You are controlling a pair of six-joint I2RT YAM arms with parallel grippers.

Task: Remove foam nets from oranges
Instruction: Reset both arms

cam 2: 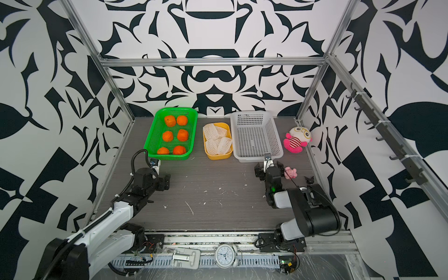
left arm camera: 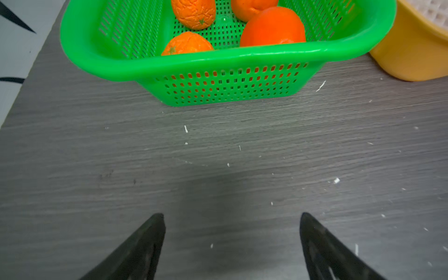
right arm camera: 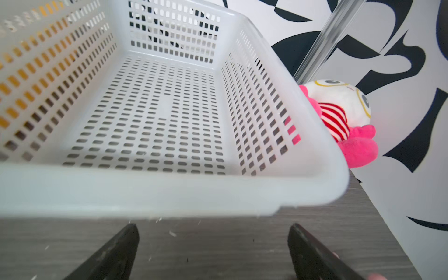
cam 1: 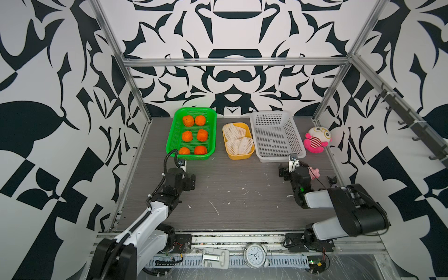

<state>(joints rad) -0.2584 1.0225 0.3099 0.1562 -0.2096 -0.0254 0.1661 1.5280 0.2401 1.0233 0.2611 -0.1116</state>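
Six oranges (cam 1: 187,136), three containers (cam 1: 255,135).

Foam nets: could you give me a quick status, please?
Left gripper, right gripper open, empty. Oranges bare in green basket; foam nets in yellow tub. Nothing blocking.

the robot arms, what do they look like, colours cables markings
Both have white shell links and black joint housings. The left arm wears a black corrugated cable hose held by white zip ties. The right arm shows a small green light and thin black wires. The left end effector and right end effector have black tapered fingers.
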